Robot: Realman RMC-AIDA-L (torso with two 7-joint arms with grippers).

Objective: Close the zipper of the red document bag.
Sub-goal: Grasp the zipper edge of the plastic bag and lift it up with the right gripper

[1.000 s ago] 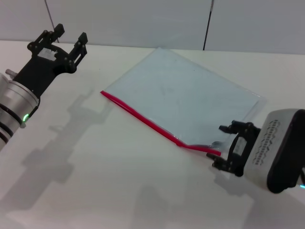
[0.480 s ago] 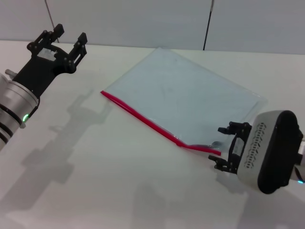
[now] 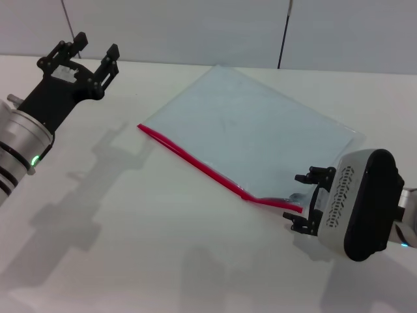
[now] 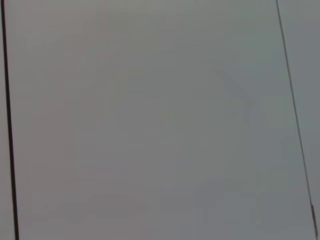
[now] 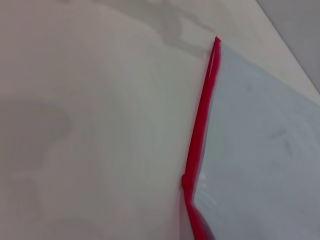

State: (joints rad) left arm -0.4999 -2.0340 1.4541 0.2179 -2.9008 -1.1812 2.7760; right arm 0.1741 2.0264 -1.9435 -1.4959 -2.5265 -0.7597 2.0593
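In the upper left of the head view we saw the left gripper (image 3: pixel 86 53) held above the white table (image 3: pixel 130 222), its jaws spread wide with nothing between them, well apart from the bag. Its shadow fell on the bare table just beside it. Moving right, the red document bag (image 3: pixel 251 134) lay flat across the centre of the frame, turned at an angle, its far corner close to the table's back edge. The zipper (image 3: pixel 218 171) ran along the bag's near long edge, from the left corner down toward the lower right, with a slight kink near its right end. Nothing lay on the bag or across the red strip. At the lower right, the right gripper (image 3: pixel 304 202) sat low over the table just beside the zipper's right end, its jaws spread, one above and one below the end of the strip, not clamped on it as far as we could tell.

The left wrist view showed only a plain grey wall with two dark seams, no bag at all. The right wrist view gave us what the head view could not: the zipper close up, a small knot-like bump partway along it, and the translucent bag beside it.
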